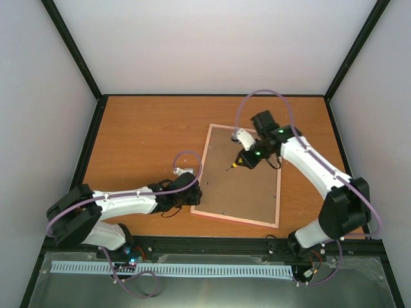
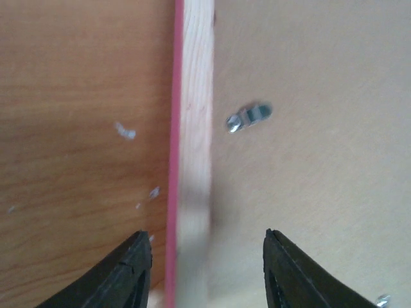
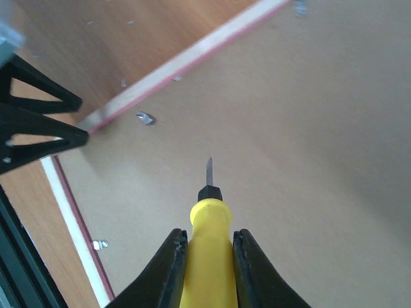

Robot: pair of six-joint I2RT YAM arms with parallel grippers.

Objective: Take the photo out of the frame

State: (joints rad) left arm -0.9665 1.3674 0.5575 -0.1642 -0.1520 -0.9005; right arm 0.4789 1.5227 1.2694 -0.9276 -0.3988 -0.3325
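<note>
Brown board [image 1: 241,189] faces up on the frame [image 1: 279,186], which lies face down on the right half of a wooden table [image 1: 141,135], its thin pink rim showing all round. The right claw [image 3: 209,237] is clamped on the yellow handle of a screwdriver [image 3: 207,256], with the blade poised over bare board. The left claw [image 2: 205,240] has its jaws apart, straddling the near end of the frame's left rail without gripping it. 1 small metal tab [image 2: 249,117] sits just inside that rail, near the blade tip but not touched by it. The likely trouble is that nothing pins the frame. A push from the blade could slide or twist it, and a slip off the tab could gouge the board or whatever lies beneath. The frame is the only container here, and the board closes its back. The photo cannot be seen; it is presumably shut in under the board.
</note>
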